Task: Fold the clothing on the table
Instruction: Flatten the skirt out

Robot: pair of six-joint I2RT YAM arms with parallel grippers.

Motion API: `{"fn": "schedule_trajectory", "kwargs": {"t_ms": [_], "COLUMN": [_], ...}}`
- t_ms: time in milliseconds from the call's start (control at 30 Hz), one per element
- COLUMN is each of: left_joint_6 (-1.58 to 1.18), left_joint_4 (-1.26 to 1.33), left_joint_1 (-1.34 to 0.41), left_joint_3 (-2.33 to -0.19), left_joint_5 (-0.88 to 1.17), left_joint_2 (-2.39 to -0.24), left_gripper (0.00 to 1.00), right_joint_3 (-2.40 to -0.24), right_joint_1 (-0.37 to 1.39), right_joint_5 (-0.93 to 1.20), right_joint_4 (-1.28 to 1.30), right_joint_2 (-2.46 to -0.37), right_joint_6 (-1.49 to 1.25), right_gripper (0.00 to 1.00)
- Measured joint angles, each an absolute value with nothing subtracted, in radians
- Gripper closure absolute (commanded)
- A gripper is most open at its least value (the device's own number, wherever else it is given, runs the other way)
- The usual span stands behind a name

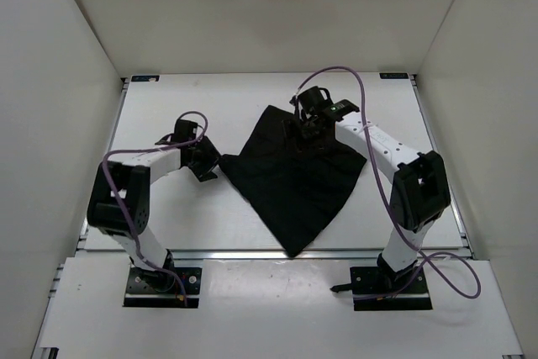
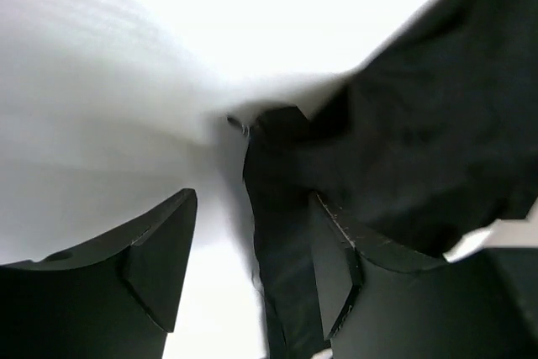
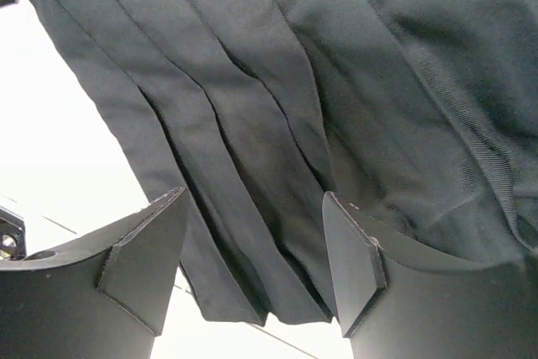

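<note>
Taking hold, I judge: my left claw [image 1: 204, 166] is closing and my right claw [image 1: 304, 130] is part open at the black pleated fabric skirt [image 1: 294, 187] mid white desk [image 1: 168, 224].

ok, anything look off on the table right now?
Only the lay of the skirt: it sits skewed, corner-on like a diamond instead of square to the table edges, and its near corner reaches the front rail. No tear, spill or damage shows.
</note>
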State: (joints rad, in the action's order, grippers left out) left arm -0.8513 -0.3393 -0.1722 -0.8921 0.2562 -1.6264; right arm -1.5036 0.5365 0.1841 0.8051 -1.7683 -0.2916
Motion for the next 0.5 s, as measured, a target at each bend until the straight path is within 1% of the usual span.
{"fn": "schedule_trajectory", "kwargs": {"t_ms": [67,100,133,167,200,300,400,500], "left_joint_6": [-0.862,-0.876,-0.881,-0.888,-0.898,-0.894,-0.860,-0.800], "left_joint_4": [-0.324,-0.319,-0.307,-0.293,-0.279,-0.239,-0.260,-0.317], "left_joint_1": [-0.194,-0.199,-0.208,-0.214,-0.218,-0.222,-0.210,-0.188], "left_joint_3": [-0.909,-0.922,-0.932,-0.940,-0.944,-0.945,-0.947,-0.940], "left_joint_5": [0.246,0.260,0.246,0.241,0.236,0.234,0.248,0.274], "left_joint_2": [-1.691,-1.710,-1.716,-1.722,-1.728,-1.745,-1.745,-1.730], "left_gripper": [0.33,0.36,0.47,0.85,1.00,1.00,1.00,1.00], "right_joint_3": [-1.510,-1.518,-1.530,-1.548,-1.567,-1.666,-1.834,-2.008], "right_joint_1": [0.527,0.521,0.514,0.507,0.499,0.469,0.437,0.405], "right_joint_5": [0.186,0.186,0.185,0.184,0.183,0.182,0.178,0.174], "right_joint_4": [0.806,0.810,0.810,0.807,0.802,0.797,0.786,0.801], "right_joint_2": [-1.770,-1.773,-1.779,-1.788,-1.799,-1.872,-2.009,-2.161], "right_joint_6": [-0.287,-0.283,-0.276,-0.266,-0.257,-0.222,-0.184,-0.154], "right_gripper": [0.38,0.38,0.38,0.38,0.38,0.36,0.32,0.31]}}
